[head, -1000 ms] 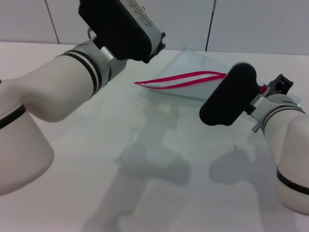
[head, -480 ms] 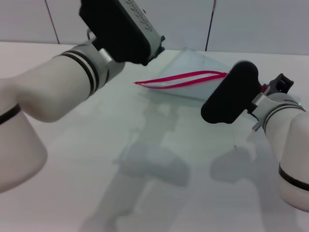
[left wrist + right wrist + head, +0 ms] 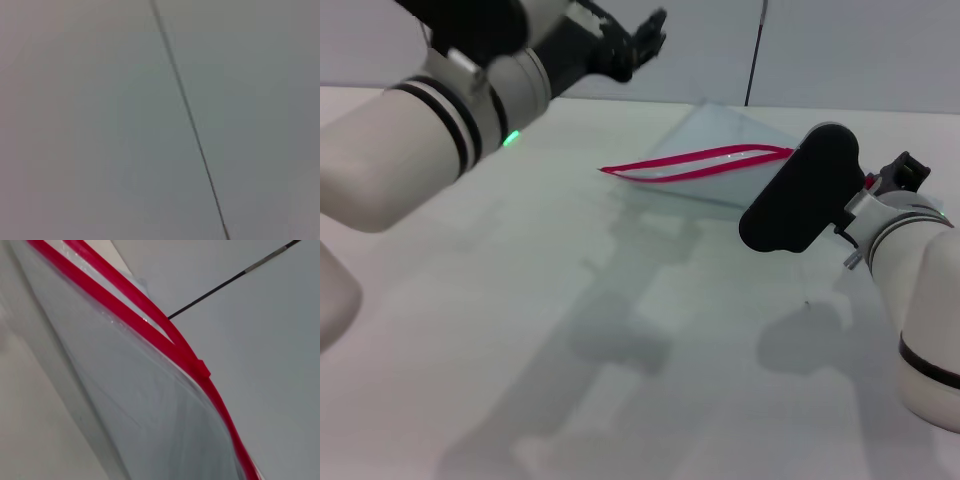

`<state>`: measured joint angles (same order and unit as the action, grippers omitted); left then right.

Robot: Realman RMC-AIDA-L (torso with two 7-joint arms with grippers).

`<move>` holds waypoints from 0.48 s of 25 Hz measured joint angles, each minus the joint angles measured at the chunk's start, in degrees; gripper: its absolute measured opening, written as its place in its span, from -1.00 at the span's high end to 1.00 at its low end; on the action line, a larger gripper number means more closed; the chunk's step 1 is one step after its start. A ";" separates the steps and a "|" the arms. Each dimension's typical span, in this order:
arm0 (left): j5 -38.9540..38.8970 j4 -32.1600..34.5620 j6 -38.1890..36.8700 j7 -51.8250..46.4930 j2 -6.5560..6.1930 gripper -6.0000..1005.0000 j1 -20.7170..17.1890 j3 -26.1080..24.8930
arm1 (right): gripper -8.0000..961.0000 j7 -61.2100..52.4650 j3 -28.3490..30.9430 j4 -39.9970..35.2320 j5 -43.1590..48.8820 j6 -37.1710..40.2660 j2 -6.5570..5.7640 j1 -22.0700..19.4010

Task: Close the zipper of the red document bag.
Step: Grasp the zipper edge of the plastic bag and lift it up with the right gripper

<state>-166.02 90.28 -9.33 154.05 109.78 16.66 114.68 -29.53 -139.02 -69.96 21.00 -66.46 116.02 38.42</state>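
The red document bag [image 3: 720, 125] is a translucent pale pouch on the white table toward the back, just right of centre. Its zipper [image 3: 695, 165] gapes as two red strips running from a left tip to the right end. The right wrist view shows the bag [image 3: 125, 405] close up. There the two strips of the zipper [image 3: 125, 305] meet at a small slider [image 3: 202, 367] and run on as one strip beyond it. My right arm's black wrist housing [image 3: 800, 195] sits at the bag's right end and hides that gripper. My left gripper [image 3: 635, 40] hangs high above the table, left of the bag and apart from it.
A white table [image 3: 520, 330] spreads in front, with arm shadows on it. A pale wall with a dark vertical seam [image 3: 755, 50] stands behind. The left wrist view holds only a plain surface with a dark seam [image 3: 190, 120].
My left arm has swung up and back, so its gripper now points toward the wall. The right arm and the bag have barely moved.
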 joint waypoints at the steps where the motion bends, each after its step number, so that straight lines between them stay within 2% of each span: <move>1: -0.02 -0.62 1.91 -1.70 0.04 -0.35 -0.22 -0.57 | 0.88 -0.03 0.01 0.00 0.00 0.04 0.00 0.00; 4: -0.07 -3.58 10.14 -8.34 0.17 -0.35 -1.11 -2.73 | 0.88 -0.03 0.03 0.00 0.00 0.36 0.00 0.00; 6: -0.08 -4.87 12.97 -11.67 0.12 -0.35 -1.26 -3.41 | 0.88 -0.03 0.06 0.00 0.00 0.51 0.00 -0.04; 12: -0.06 -6.49 15.53 -21.56 -2.00 -0.35 -0.95 -3.69 | 0.88 -0.01 0.08 0.00 0.00 0.61 0.00 -0.04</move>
<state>-166.08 83.79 6.20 132.49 107.78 15.72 110.99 -29.54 -138.94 -69.96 21.00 -65.85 116.01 38.38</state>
